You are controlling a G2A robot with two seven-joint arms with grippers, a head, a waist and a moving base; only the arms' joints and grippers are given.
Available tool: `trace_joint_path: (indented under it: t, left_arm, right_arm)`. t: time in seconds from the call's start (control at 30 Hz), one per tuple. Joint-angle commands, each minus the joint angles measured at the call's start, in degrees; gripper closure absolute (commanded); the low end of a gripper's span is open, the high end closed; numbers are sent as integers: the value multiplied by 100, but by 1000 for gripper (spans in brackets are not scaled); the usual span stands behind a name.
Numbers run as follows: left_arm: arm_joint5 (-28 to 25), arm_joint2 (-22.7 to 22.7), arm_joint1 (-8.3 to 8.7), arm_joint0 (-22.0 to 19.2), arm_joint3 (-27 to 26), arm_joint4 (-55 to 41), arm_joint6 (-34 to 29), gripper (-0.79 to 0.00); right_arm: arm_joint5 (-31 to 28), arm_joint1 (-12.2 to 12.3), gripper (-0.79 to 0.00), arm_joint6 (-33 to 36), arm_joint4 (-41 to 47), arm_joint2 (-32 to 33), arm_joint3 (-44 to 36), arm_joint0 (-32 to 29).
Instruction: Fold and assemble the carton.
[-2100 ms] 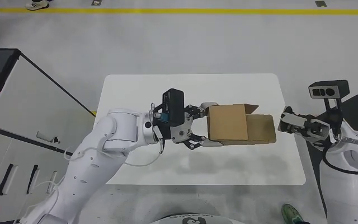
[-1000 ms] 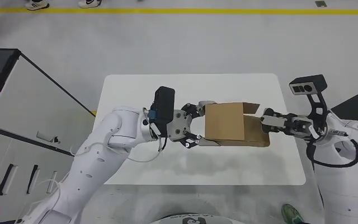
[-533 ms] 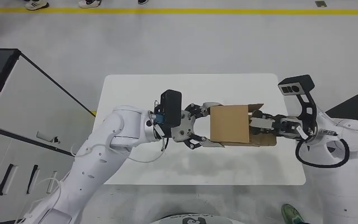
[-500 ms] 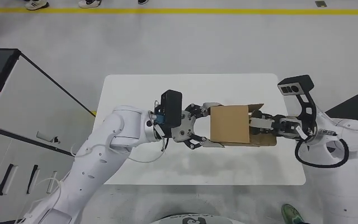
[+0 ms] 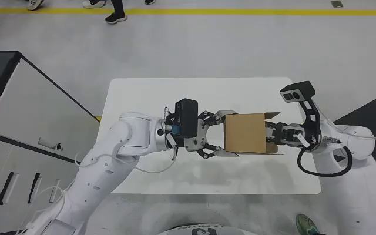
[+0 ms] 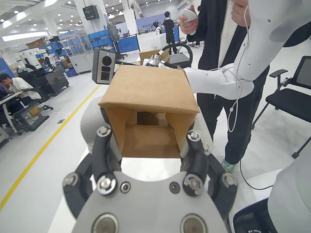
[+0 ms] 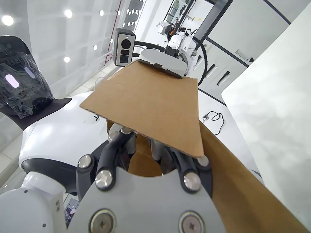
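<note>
1. The carton [image 5: 245, 133] appears to be held on its side above the table [image 5: 147, 117], right of the middle and nearer the right edge than the left. It sits between my two arms.
2. The left pincer [image 5: 232, 134] is spread wide, and its fingers [image 6: 103, 144] clasp the two outer walls at the carton's open end, holding it. The right pincer [image 5: 272, 134] sits at the opposite end among the flaps. I cannot tell whether it is wide or narrow.
3. My main worry is that a right-hand push stronger than the left clasp could shift the carton toward the table's left edge, or rack its walls out of square.
4. The top flap [image 7: 150, 112] lies loose over the right pincer. It could snag there and crease off its fold line.
5. The left wrist view looks straight through the carton and shows a far flap turned inward with a dark gap beside it — hidden from the top view. The top view alone shows both arms lined up across the carton.
</note>
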Motion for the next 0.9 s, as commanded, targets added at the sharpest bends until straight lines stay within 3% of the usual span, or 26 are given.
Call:
trace_joint_path:
  t: [0.0,0.87]
  left_arm:
    - [22,19,-4,-9,-4,-3,-16,0]
    - [101,-67,-21,35,133,-100,136,0]
  right_arm:
    - [13,9,0,-42,-81,-24,-16,-3]
    - [-117,93,0,-300,-288,-317,-49,143]
